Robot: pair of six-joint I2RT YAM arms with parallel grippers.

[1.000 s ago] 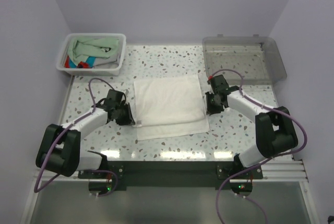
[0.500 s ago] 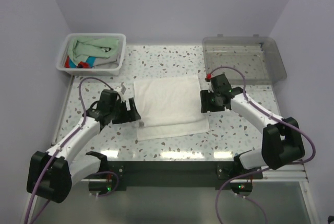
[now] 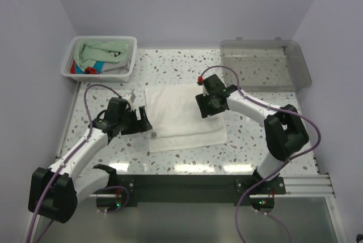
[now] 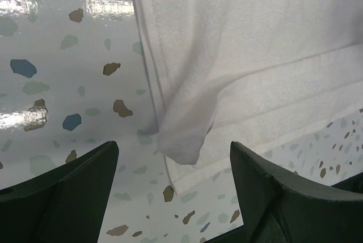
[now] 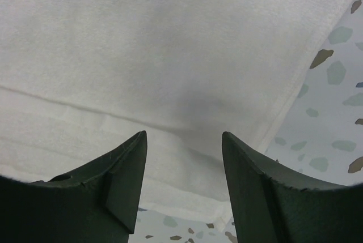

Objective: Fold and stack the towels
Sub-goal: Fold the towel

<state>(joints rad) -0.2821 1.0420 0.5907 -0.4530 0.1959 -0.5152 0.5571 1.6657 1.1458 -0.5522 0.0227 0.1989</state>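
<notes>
top external view alone takes in the whole speckled surface (image 3: 187, 67), with both containers at its far edge. a white towel (image 3: 181, 110) lies folded in the middle of the surface, its upper layer set back so a strip of the lower layer shows along the near edge. the clear grey tray (image 3: 300, 67) sits at the far right corner, close beside the towel's far right corner. the white slatted basket (image 3: 129, 66) sits at the far left corner and holds a crumpled mint green towel (image 3: 105, 50), with a turquoise-and-red patterned towel (image 3: 91, 68) tucked at its near left side.

the left tool (image 3: 142, 121) hangs just beside the white towel's near left edge. the right tool (image 3: 205, 107) hangs over the towel's right part.

left wrist view gives what the overhead cannot: the top layer's corner (image 4: 181, 146) is limp and slightly lifted, lying between the dark fingers (image 4: 68, 197). the fingers stand wide apart and hold nothing.

right wrist view shows the towel's woven band and its right edge (image 5: 272, 124) against the speckled surface. that tool's fingers (image 5: 119, 180) are apart above the cloth, gripping nothing.
</notes>
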